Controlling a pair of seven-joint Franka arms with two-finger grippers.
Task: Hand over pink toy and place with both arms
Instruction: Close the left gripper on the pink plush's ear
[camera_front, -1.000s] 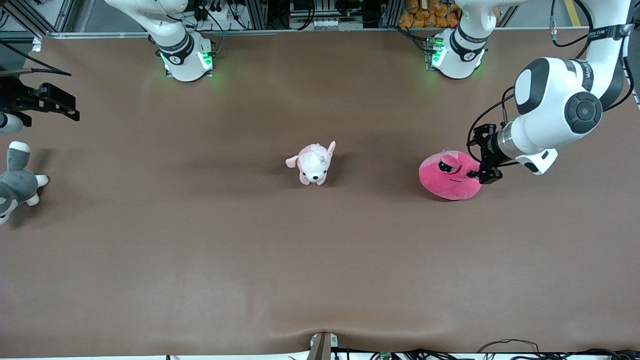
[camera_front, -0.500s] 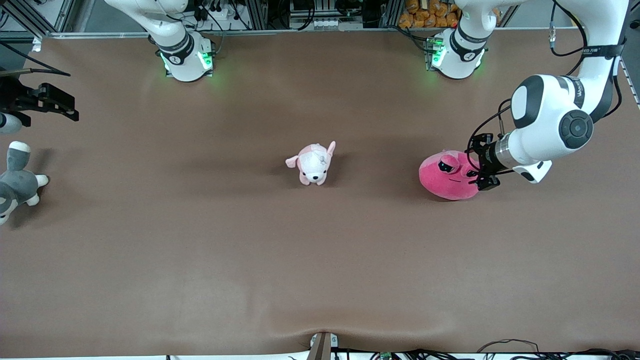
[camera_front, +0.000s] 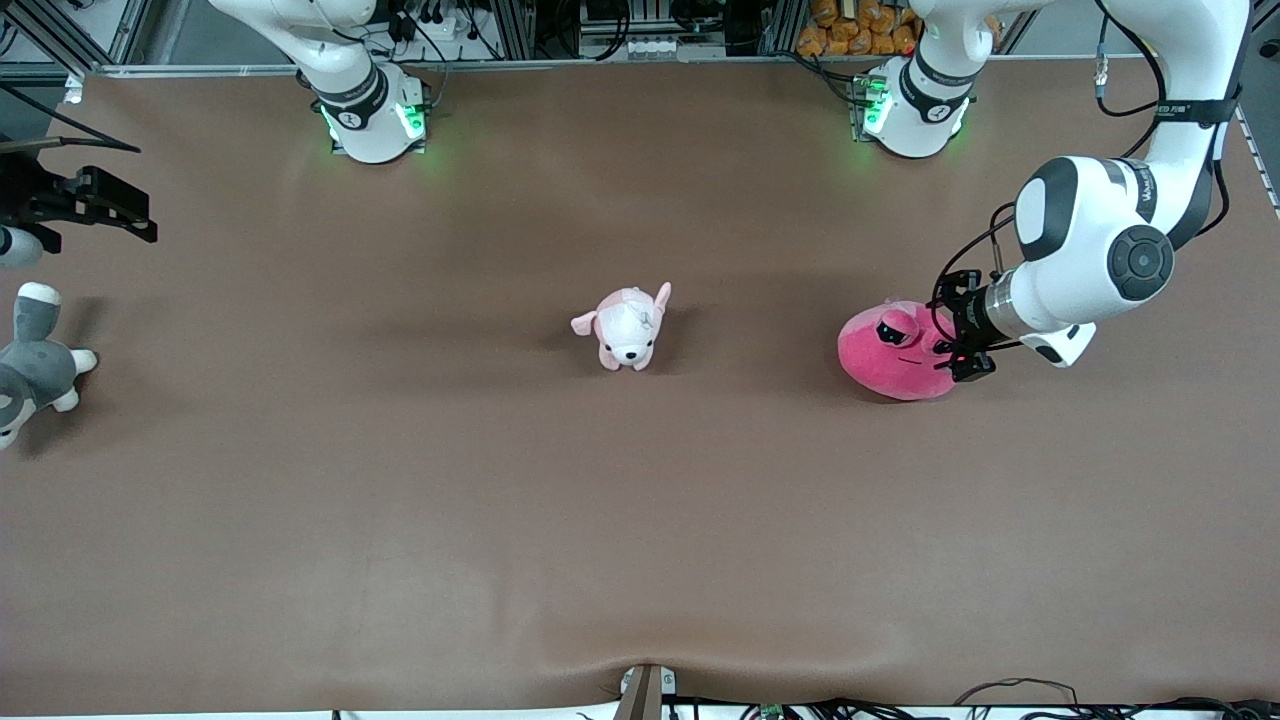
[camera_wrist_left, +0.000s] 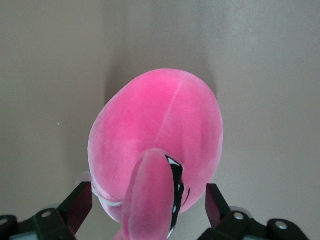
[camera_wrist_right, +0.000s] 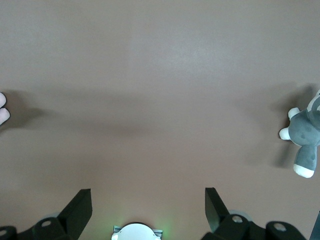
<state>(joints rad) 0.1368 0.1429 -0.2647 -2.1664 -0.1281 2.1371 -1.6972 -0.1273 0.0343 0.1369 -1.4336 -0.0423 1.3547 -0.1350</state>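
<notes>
Since a second ago the left arm has drawn its elbow in toward its base while the left gripper (camera_front: 950, 340) has slid a little further onto the pink toy (camera_front: 897, 352); the toy and the other plushes have not shifted.

In the left wrist view the pink toy (camera_wrist_left: 157, 150) sits between the spread fingers (camera_wrist_left: 77, 205), one finger on each flank, with a sliver of table visible on either side, so the jaws stand wide and have not closed on it. The toy rests on the brown table (camera_front: 640, 520) toward the left arm's end, its eyed face turned up.

The left arm reaches down from its base, forearm lowered, wrist bent so the gripper comes at the toy from above, pointing nearly straight down.

Further out from that gripper, near the table's middle, lies the small pale pink-and-white dog plush (camera_front: 627, 327), well apart from the toy.

The right gripper (camera_front: 85, 200) waits in the air over the right arm's end of the table, its fingers (camera_wrist_right: 80, 207) spread and holding nothing. Just beside it lies the grey-and-white plush animal (camera_front: 35, 365).
</notes>
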